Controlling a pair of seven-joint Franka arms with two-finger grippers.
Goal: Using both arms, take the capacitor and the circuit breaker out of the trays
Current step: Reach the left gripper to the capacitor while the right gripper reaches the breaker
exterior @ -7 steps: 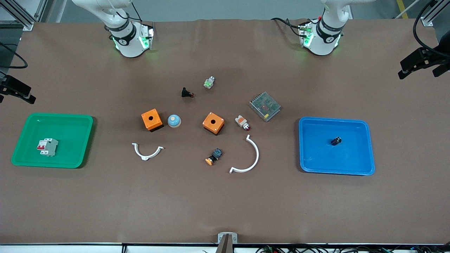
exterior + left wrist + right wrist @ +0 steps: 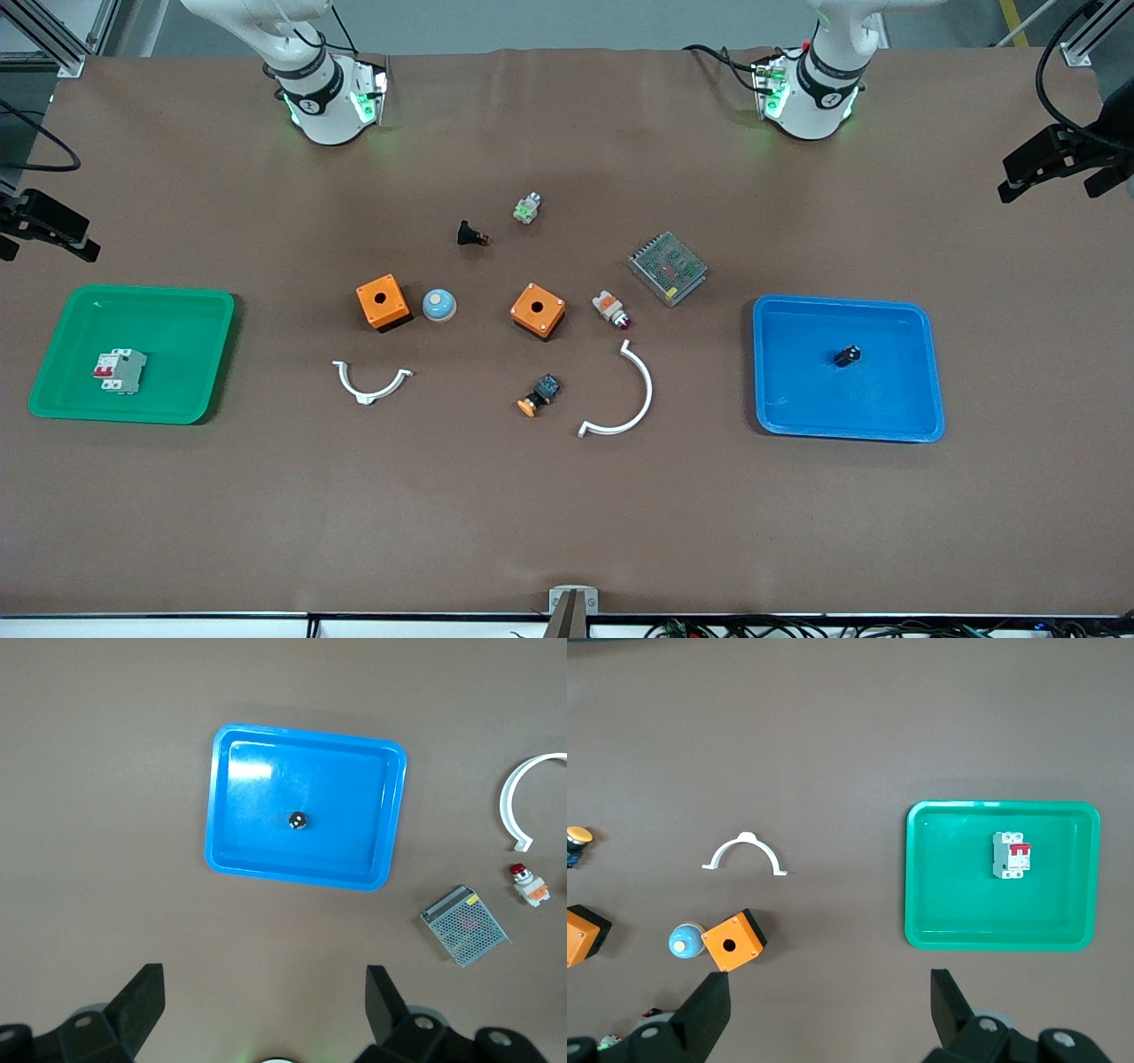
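The capacitor point(image 2: 847, 355), a tiny dark cylinder, lies in the middle of the blue tray point(image 2: 921, 390) at the left arm's end; it also shows in the left wrist view point(image 2: 299, 820). The breaker point(image 2: 120, 370), a white-grey block with red levers, lies in the green tray point(image 2: 186, 306) at the right arm's end; it also shows in the right wrist view point(image 2: 1011, 855). My left gripper point(image 2: 264, 979) is open and empty, high over bare table beside the blue tray point(image 2: 221, 797). My right gripper point(image 2: 829, 979) is open and empty, high over bare table beside the green tray point(image 2: 921, 904).
Mid-table lie two orange boxes point(image 2: 383, 302) point(image 2: 538, 310), a blue dome button point(image 2: 438, 305), a metal mesh unit point(image 2: 667, 268), two white curved clips point(image 2: 372, 381) point(image 2: 625, 394), an orange-capped button point(image 2: 539, 395), a white-orange part point(image 2: 610, 308) and a black flared part point(image 2: 470, 235).
Both grippers have shifted slightly at the table's ends. The capacitor, the breaker and the other parts have not moved.
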